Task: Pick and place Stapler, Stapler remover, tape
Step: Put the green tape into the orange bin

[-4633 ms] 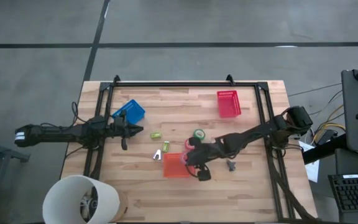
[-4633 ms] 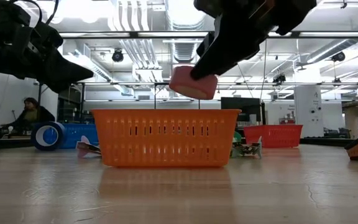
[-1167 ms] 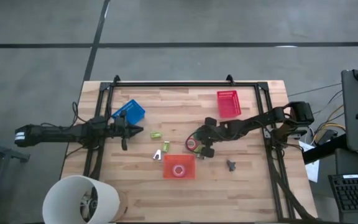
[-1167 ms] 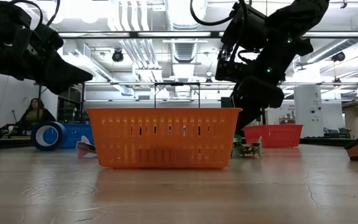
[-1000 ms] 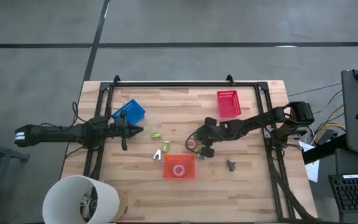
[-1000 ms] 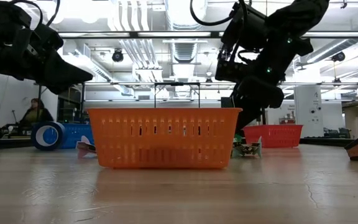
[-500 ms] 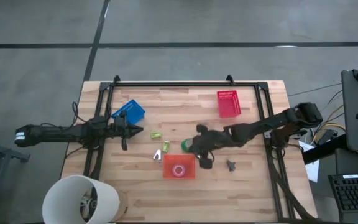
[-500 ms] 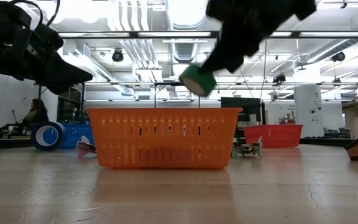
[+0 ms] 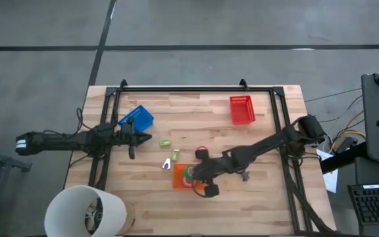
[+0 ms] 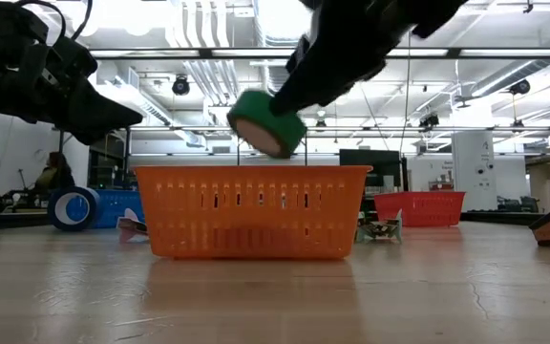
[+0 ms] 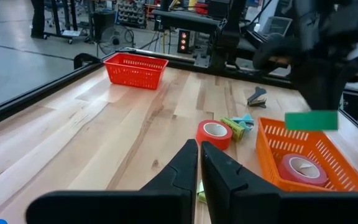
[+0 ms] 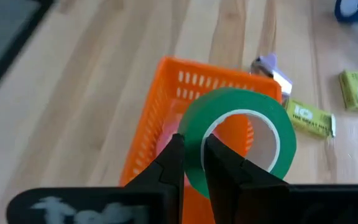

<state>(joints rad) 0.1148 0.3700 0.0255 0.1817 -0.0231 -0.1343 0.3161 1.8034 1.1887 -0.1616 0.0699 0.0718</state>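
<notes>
Red tape (image 11: 213, 133) beside orange basket (image 9: 179, 178); R pincer (image 12: 191, 163) grips green tape (image 12: 238, 140).

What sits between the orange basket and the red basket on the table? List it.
High view: the red tape roll lies just beyond the orange basket, then bare wood up to the red basket. The left wrist view also shows a yellow-green box and a light-blue item beside the tape.

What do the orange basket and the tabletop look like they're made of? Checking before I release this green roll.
The orange basket looks like moulded plastic: uniform colour, thin walls with rows of vertical slots. The tabletop looks like wood butcher block: pale joined strips with visible grain and a slight sheen. The right gripper holds the green tape roll above the basket; the left gripper waits shut.
</notes>
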